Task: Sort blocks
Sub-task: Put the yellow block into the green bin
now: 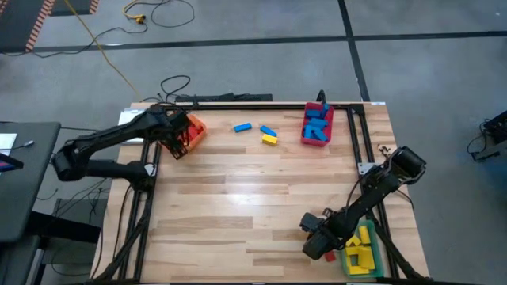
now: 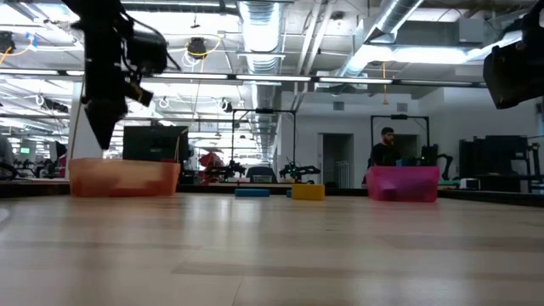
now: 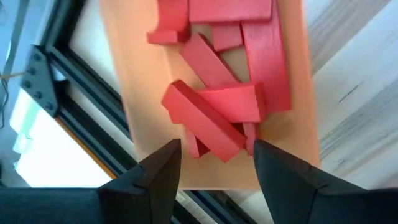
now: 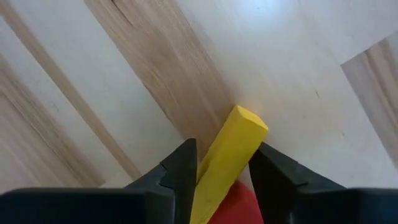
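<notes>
The right gripper (image 4: 222, 180) has its jaws set narrow around a yellow block (image 4: 227, 155), one dark finger on each long side, the block jutting out past the fingertips above bare wood. A red block (image 4: 239, 205) shows just behind it between the fingers; whether that one is gripped too I cannot tell. In the high view this gripper (image 1: 317, 241) sits low at the near right of the surface (image 1: 238, 206), just left of the green bin (image 1: 379, 257), which holds several yellow blocks (image 1: 361, 249). The right arm runs back from it on a slant, up to its elbow near the right edge of the surface.

The left gripper (image 3: 214, 165) has its jaws apart and empty, pointing down over the orange bin (image 3: 124, 93), where a loose heap of red blocks (image 3: 214, 109) lies, some flat and some leaning on each other. From above, this gripper (image 1: 176, 134) hangs over that bin (image 1: 196, 127) at the far left corner, the arm stretched out from its base beyond the left edge. The low view shows it as a dark vertical shape above the bin (image 2: 123, 177).

Between the bins at the far side lie two blue blocks (image 1: 242, 127) and one yellow block (image 1: 270, 140), apart from each other. The red bin (image 1: 303, 134) at the far right holds a pile of blue blocks (image 1: 318, 125).
</notes>
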Robot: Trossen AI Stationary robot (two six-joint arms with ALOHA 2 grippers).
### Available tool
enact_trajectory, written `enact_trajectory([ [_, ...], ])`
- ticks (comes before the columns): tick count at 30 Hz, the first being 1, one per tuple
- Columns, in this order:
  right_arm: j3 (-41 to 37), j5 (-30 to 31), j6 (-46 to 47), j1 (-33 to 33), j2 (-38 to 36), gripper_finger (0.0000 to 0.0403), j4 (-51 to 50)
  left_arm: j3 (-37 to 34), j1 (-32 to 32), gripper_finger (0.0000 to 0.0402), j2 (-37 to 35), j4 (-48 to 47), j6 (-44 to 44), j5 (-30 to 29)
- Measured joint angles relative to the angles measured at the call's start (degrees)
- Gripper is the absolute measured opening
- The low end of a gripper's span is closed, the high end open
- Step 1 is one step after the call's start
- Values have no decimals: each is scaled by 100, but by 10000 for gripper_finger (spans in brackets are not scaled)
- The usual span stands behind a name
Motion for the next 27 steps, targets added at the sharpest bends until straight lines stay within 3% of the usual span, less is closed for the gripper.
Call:
enact_trajectory([
  [15,0,-150,0,-68,-2,78,281,760,-518,196,-1627,366,-220,46],
  [27,4,-149,-216,-183,-2,69,366,770,-933,196,-1798,524,-373,46],
])
